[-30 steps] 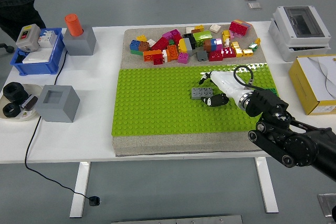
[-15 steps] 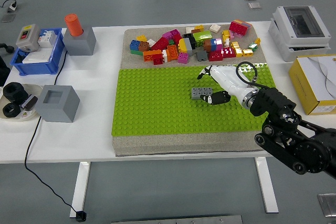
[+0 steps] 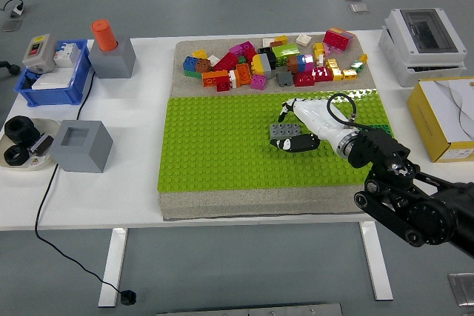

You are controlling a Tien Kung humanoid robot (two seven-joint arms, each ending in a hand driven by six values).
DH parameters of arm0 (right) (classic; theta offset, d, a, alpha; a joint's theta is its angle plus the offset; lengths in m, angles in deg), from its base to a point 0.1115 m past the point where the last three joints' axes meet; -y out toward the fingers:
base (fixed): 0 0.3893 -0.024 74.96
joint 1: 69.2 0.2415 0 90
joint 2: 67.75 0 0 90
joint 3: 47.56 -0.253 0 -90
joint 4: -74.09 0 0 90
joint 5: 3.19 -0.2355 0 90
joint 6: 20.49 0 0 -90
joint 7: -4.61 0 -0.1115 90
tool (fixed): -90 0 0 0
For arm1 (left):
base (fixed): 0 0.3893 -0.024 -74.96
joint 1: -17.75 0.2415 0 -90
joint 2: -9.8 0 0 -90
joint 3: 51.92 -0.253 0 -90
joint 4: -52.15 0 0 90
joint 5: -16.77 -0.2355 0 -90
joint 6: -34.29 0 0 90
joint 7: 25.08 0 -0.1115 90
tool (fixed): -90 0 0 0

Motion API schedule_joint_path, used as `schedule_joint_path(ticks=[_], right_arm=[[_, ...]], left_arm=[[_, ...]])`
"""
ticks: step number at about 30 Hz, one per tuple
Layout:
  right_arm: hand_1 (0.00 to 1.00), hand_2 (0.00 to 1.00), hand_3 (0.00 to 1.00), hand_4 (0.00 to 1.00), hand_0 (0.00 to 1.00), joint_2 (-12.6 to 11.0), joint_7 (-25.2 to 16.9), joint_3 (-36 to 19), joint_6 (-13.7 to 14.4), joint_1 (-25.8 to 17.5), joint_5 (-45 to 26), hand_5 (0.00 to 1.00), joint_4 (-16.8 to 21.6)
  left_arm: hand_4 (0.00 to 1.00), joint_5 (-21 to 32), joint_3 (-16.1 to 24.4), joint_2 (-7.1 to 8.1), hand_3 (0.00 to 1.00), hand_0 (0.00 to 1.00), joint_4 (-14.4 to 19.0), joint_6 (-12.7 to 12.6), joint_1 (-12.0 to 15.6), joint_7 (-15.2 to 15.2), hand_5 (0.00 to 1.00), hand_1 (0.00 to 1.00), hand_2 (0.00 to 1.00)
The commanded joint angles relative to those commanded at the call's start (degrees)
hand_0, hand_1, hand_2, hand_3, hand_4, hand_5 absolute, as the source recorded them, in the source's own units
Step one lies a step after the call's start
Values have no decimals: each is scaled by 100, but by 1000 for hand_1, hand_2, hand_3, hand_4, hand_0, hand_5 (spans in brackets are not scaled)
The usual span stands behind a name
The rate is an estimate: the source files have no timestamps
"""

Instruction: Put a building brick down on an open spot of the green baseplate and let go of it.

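A grey building brick [image 3: 285, 130] lies on the green baseplate [image 3: 215, 149], right of its middle. My right hand [image 3: 294, 127] reaches in from the lower right on a black arm [image 3: 404, 197]. Its white fingers [image 3: 287, 109] curl over the brick's far side and its black-tipped thumb [image 3: 296, 142] sits at the brick's near side, so the hand is open around the brick. A pile of several coloured bricks [image 3: 274, 64] lies on the grey mat behind the baseplate. My left arm is out of view.
A grey block with an orange cylinder [image 3: 111, 49], a blue bin [image 3: 44, 79], a hollow grey box [image 3: 80, 146] and a white dish [image 3: 22, 142] stand at the left. A grey-white case [image 3: 426, 42] and a yellow box [image 3: 448, 120] stand at the right.
My right hand has shifted a little left and stays open around the grey brick. The person at the far left has left the view.
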Motion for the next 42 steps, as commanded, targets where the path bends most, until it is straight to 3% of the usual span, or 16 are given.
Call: schedule_joint_path(ticks=[33, 42], right_arm=[[806, 858, 585, 796, 759, 154, -64, 60, 47, -20, -138, 533, -545], [804, 858, 576, 794, 756, 78, -91, -46, 134, -88, -289, 528, -241]], left_arm=[[709, 15, -26, -10, 668, 656, 0, 0, -17, 21, 212, 643, 651], [707, 26, -25, -16, 667, 656, 0, -3, -2, 22, 212, 643, 650]])
